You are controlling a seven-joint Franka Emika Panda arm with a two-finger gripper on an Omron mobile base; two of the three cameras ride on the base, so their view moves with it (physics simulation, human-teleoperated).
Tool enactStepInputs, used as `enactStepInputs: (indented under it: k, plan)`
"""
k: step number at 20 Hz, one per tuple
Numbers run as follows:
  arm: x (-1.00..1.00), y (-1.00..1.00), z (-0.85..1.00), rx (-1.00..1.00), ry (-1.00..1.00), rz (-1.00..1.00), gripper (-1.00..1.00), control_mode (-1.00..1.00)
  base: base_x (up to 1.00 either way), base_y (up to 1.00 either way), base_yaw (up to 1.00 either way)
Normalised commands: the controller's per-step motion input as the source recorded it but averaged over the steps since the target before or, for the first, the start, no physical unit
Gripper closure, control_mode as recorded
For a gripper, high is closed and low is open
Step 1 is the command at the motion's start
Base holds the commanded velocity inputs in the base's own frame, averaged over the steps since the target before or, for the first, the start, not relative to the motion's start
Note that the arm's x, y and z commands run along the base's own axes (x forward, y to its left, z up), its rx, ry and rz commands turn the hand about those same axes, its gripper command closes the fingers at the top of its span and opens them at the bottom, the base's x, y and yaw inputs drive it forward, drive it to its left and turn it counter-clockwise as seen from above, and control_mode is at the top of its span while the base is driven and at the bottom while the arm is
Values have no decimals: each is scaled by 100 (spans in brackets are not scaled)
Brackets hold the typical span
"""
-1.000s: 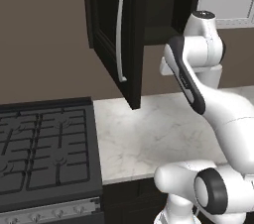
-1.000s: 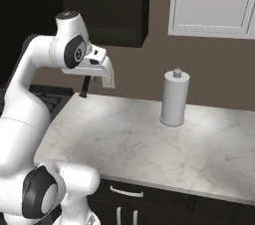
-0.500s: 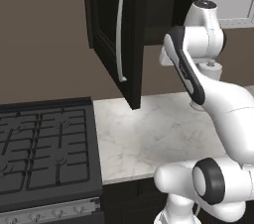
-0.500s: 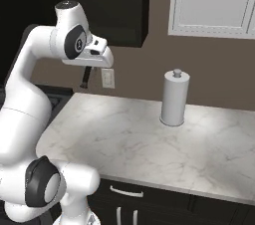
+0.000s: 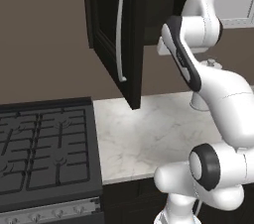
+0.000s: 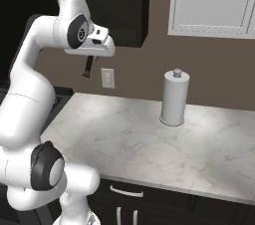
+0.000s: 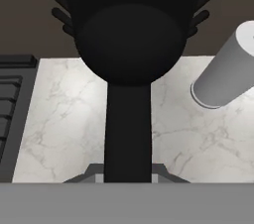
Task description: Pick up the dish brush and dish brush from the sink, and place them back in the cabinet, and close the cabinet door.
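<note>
My gripper (image 6: 90, 58) is shut on the all-black dish brush (image 6: 88, 67), which hangs below the hand, high over the counter's left end. In the hand view the brush's handle (image 7: 128, 134) runs up from between my fingertips to its round bristled head (image 7: 131, 39). The black wall cabinet (image 5: 163, 0) stands open just above and beside the hand. Its tall black door (image 5: 106, 34), with a vertical silver bar handle (image 5: 120, 34), swings out to the left. The cream-headed brush and the sink are out of view.
A marble counter (image 6: 149, 139) lies below. A grey paper-towel roll (image 6: 174, 97) stands near the back wall, to the right of a wall outlet (image 6: 107, 77). A black gas stove (image 5: 44, 153) adjoins the counter on the left. A white panelled wall cabinet (image 6: 214, 0) hangs at the right.
The arm has risen, carrying the black brush from mid-height over the counter up to just below the open black cabinet.
</note>
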Motion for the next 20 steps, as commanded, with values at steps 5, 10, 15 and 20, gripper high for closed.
enactStepInputs:
  k: [5,10,15,20]
  plan:
    - [32,0,26,0,-1,0,100,-100,0,0,0]
    - [15,0,14,0,-13,0,100,-100,0,0,0]
    - [9,0,3,0,-19,0,100,-100,0,0,0]
    - [30,1,0,0,-13,0,100,-100,0,0,0]
